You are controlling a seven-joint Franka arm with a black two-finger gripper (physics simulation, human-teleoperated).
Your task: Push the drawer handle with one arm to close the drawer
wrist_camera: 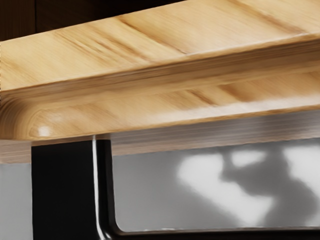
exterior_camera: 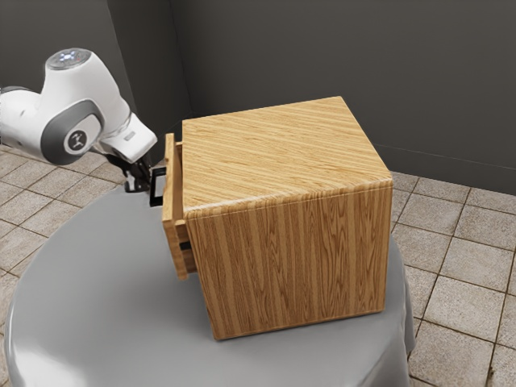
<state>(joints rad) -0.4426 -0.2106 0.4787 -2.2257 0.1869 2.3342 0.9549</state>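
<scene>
Now the gripper (exterior_camera: 139,178), wide or narrow I can't tell, is right by the handle (wrist_camera: 62,190) of the jutting drawer (exterior_camera: 168,211), wanting a square, steady push toward the cabinet (exterior_camera: 290,262)

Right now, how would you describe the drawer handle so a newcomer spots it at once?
Start at the wooden cabinet on the round grey table. Its drawer stands open toward the exterior view's left. On its front, the handle is a black loop against wood.
</scene>
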